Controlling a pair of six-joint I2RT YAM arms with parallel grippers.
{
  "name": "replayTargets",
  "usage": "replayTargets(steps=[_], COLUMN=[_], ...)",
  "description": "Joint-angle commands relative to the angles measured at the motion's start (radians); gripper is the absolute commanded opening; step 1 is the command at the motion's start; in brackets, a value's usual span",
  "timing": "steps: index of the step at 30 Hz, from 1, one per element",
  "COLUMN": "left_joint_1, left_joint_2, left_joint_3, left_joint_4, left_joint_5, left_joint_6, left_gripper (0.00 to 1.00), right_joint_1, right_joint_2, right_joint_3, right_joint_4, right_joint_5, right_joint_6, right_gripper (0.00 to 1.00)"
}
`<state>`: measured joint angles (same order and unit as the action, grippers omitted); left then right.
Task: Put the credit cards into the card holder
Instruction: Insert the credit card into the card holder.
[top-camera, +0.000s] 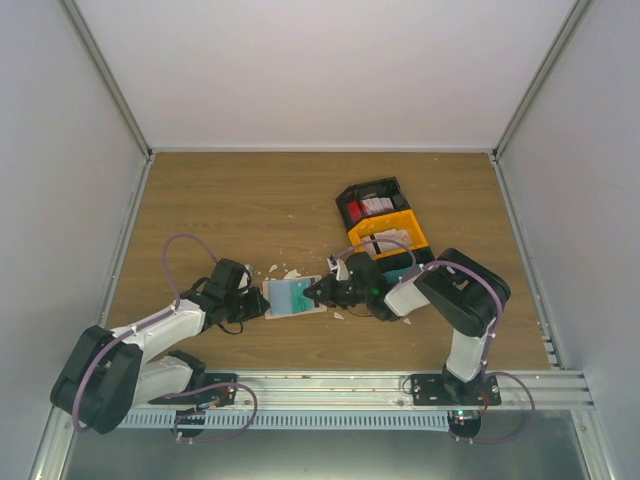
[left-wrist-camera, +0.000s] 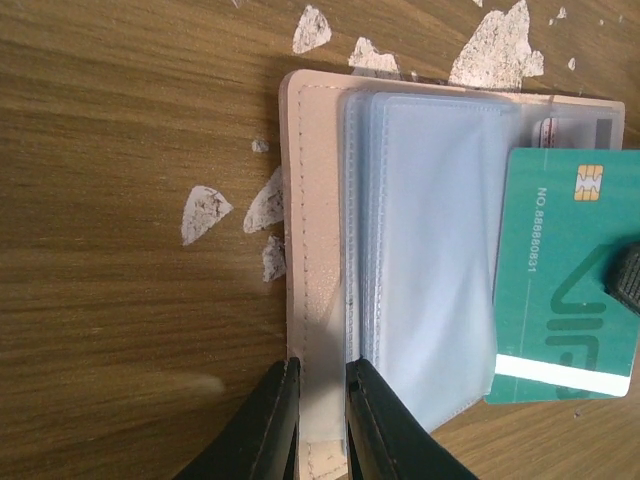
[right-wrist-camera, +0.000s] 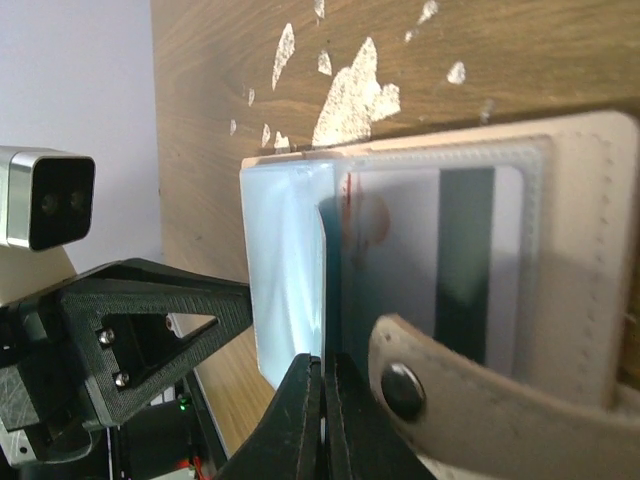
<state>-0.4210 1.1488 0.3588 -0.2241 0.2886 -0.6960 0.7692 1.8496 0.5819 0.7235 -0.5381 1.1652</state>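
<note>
The card holder (top-camera: 300, 314) lies open on the wood between my grippers, beige outside (left-wrist-camera: 310, 200) with pale clear sleeves (left-wrist-camera: 430, 250). My left gripper (top-camera: 264, 303) is part open over its beige left edge (left-wrist-camera: 322, 365). My right gripper (top-camera: 318, 291) is shut on a teal credit card (left-wrist-camera: 560, 290), seen edge-on in the right wrist view (right-wrist-camera: 333, 290), held at the sleeves' right edge. The right gripper's fingers close at the card's near edge (right-wrist-camera: 328, 358). A white card with a dark stripe (right-wrist-camera: 470, 270) sits in a sleeve. The snap tab (right-wrist-camera: 400, 385) hangs beside my right fingers.
White crumbly scraps (top-camera: 292, 272) lie on the wood just beyond the wallet (left-wrist-camera: 490, 50). A black bin (top-camera: 345, 195) and a yellow bin (top-camera: 415, 228) stand behind my right arm. A metal rail (top-camera: 330, 385) runs along the near edge.
</note>
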Motion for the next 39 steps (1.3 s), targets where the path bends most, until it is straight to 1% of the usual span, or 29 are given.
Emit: replayTargets(steps=[1, 7, 16, 23, 39], left_joint_1=[0.000, -0.001, 0.000, 0.001, 0.000], left_joint_2=[-0.011, -0.009, 0.015, 0.024, 0.038], left_joint_3=[-0.024, -0.026, -0.030, -0.032, -0.040], left_joint_4=[0.007, 0.012, 0.035, 0.042, 0.063], left_joint_5=[0.007, 0.018, 0.048, 0.056, 0.074], left_joint_6=[0.003, 0.006, 0.012, 0.015, 0.021], left_gripper=[0.18, 0.18, 0.18, 0.18, 0.18], right_joint_1=[0.011, 0.011, 0.012, 0.012, 0.049], right_joint_2=[-0.036, 0.004, 0.093, 0.125, 0.178], right_joint_3=[-0.043, -0.034, 0.015, 0.029, 0.093], right_joint_4=[0.022, 0.034, 0.074, 0.100, 0.073], right_joint_5=[0.056, 0.047, -0.008, -0.025, -0.032], right_joint_6=[0.019, 0.047, 0.050, 0.058, 0.055], right_gripper=[0.00, 0.01, 0.01, 0.01, 0.01])
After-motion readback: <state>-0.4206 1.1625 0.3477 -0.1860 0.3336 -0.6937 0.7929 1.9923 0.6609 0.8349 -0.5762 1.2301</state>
